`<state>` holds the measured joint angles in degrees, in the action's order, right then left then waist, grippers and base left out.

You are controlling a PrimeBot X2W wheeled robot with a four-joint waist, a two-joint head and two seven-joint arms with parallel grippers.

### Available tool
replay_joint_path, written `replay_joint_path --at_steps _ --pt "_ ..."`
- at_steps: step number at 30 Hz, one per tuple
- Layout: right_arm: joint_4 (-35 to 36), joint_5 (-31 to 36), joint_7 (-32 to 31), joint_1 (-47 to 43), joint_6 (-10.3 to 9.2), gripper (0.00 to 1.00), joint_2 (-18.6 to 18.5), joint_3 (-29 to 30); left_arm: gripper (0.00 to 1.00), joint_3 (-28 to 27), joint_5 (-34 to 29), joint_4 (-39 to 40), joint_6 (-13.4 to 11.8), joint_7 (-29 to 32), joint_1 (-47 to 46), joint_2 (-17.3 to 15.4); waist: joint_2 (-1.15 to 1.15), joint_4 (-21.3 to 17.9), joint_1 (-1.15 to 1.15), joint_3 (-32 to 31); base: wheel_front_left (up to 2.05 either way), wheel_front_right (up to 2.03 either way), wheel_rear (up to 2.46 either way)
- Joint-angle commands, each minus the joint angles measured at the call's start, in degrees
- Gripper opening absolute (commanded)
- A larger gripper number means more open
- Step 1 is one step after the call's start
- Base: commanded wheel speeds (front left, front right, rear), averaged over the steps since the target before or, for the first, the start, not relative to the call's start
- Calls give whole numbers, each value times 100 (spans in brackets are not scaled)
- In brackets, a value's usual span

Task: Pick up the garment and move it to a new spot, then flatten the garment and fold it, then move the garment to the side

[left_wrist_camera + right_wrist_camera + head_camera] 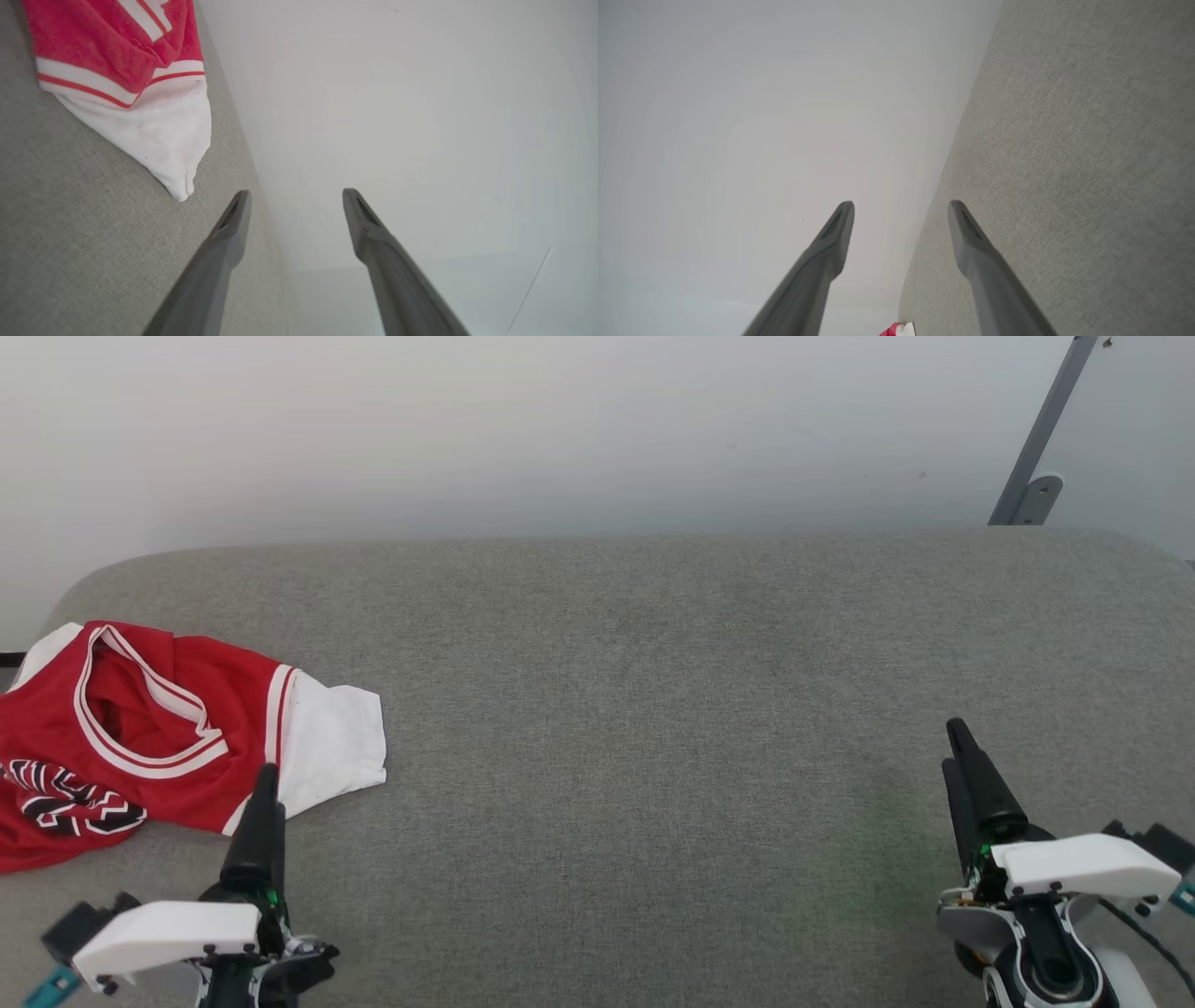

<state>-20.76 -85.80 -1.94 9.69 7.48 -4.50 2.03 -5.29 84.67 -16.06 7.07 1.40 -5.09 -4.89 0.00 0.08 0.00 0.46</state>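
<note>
The garment (140, 737) is a red jersey with white sleeves and striped trim, lying crumpled at the far left of the grey padded table (653, 709). Black lettering shows near its left edge. In the left wrist view its white sleeve and red body (135, 98) lie up and left of the fingers. A scrap of the garment (896, 330) peeks in at the bottom of the right wrist view. My left gripper (266, 779) hovers at the lower left, its tips just over the jersey's near right edge, open (294, 196) and empty. My right gripper (954, 742) stands open (901, 207) at the lower right, far from the cloth.
A pale wall rises behind the table's rounded far edge. A grey metal bracket (1036, 476) leans on the wall at the upper right. The table's broad grey surface stretches between the two grippers.
</note>
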Motion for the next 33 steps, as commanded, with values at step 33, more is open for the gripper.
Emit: replay_joint_path --at_steps 33 --pt "-287 3431 767 923 1 100 -497 -524 100 30 -4242 225 29 -725 -403 -370 0 -14 0 118 0 0 0"
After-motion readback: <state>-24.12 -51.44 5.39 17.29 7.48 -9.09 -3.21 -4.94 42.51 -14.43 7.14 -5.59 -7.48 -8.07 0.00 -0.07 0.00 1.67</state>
